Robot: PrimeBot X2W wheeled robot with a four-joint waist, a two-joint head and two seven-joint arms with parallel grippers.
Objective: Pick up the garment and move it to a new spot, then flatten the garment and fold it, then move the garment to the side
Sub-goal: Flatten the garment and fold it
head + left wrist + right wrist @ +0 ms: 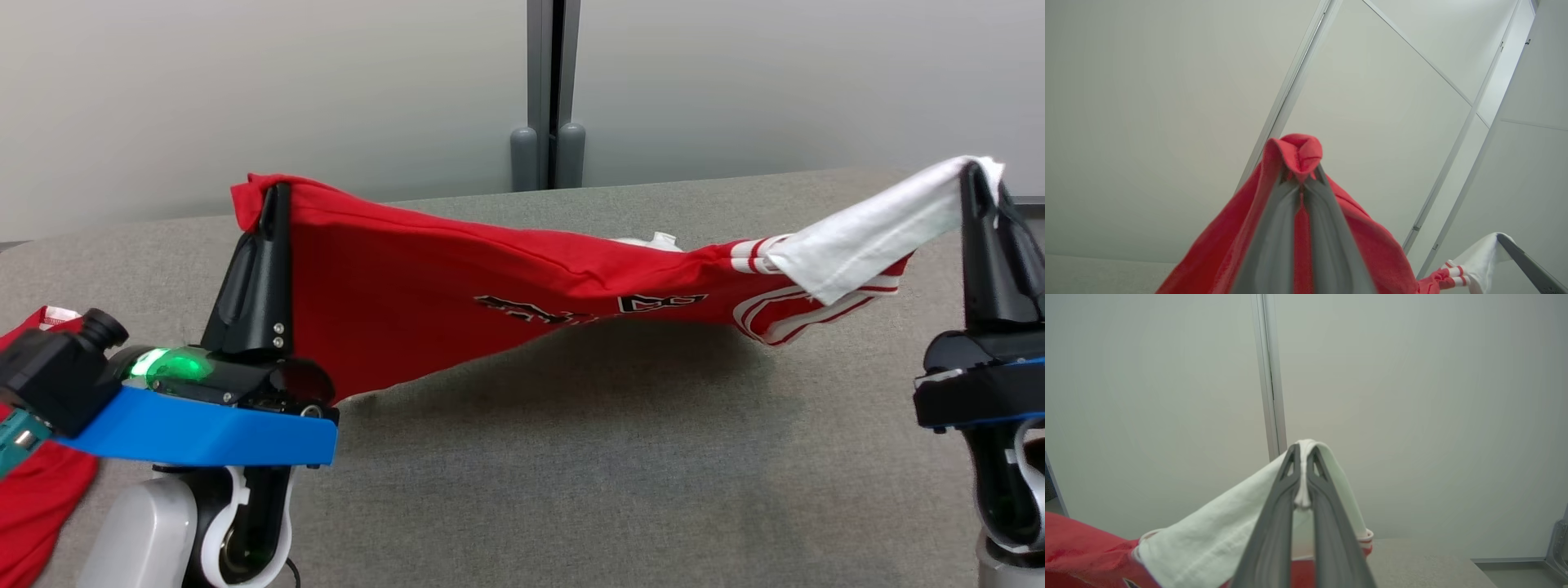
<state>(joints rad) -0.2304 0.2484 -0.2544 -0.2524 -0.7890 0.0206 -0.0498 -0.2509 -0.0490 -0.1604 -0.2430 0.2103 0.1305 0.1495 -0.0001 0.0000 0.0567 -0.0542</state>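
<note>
Garment (pixel 424 278) strung across mid-frame, sagging over the grey desk (pixel 571 474). Left claw (pixel 275 196) clamped on a red edge, right claw (pixel 973 175) clamped on the white sleeve. Step, likely: carrying it to the new spot. Next: lower both ends evenly and taut.

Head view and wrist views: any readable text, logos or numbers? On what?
On the red garment, black-and-white lettering: creased and sagging, not readable.
On the second red garment at far left, a white label: too small to read.
No legible text elsewhere.
</note>
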